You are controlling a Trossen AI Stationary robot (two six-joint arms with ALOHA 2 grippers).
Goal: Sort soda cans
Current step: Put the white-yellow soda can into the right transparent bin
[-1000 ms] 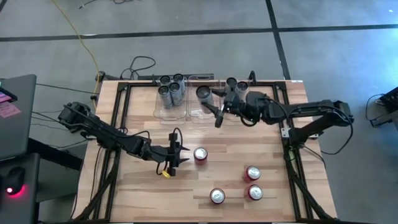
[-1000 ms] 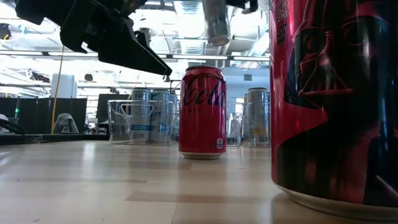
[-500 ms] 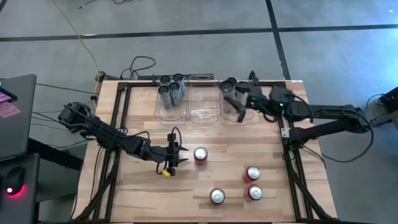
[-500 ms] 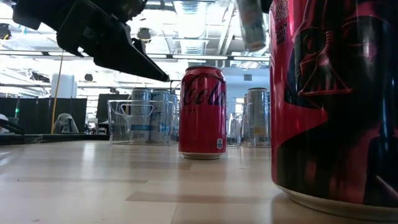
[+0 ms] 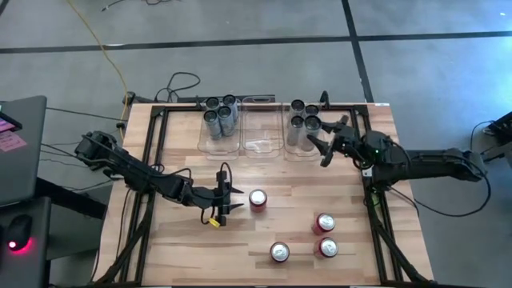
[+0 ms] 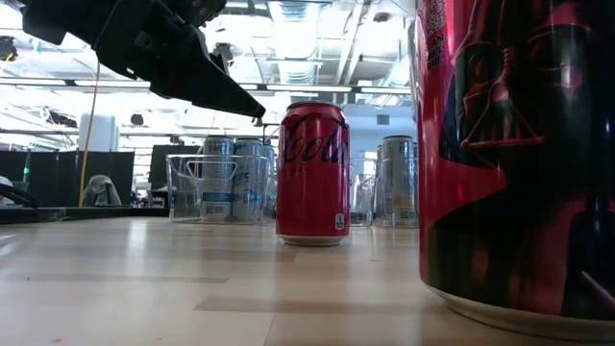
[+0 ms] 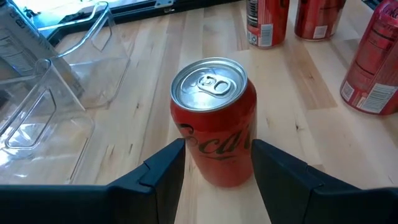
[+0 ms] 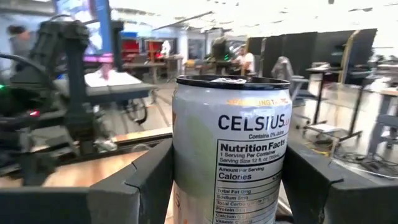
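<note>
Nearest the low camera, a red can [image 6: 514,154] looms large, printed with a dark helmeted figure. Beyond it stands the red can at the table's middle [image 6: 312,173], our landmark, with black script lettering down its side; the full word isn't readable. From above, that same can [image 5: 258,199] shows a silver top, and the left wrist view gives its pull-tab lid and partial black script on red.

The left end effector [image 5: 226,200] sits just beside the landmark can on the left; its fingers [image 7: 163,171] stand open toward the can, stopping just short of it, so nothing is held.

Three more red cans [image 5: 323,223] with silver tops cluster nearer the table's front edge, to the right of the landmark; fine-print panels show on them, too small to read.

Farther back from the landmark, three clear bins [image 5: 262,138] line the far edge. The left bin holds four silver-grey cans [image 5: 220,116]; the right bin holds some too.

The right end effector [image 5: 316,142] is at the right bin, fingers partly spread around a silver can [image 8: 230,149]. Its label reads "CELSIUS" and "Nutrition Facts", with a dark rim on top.
</note>
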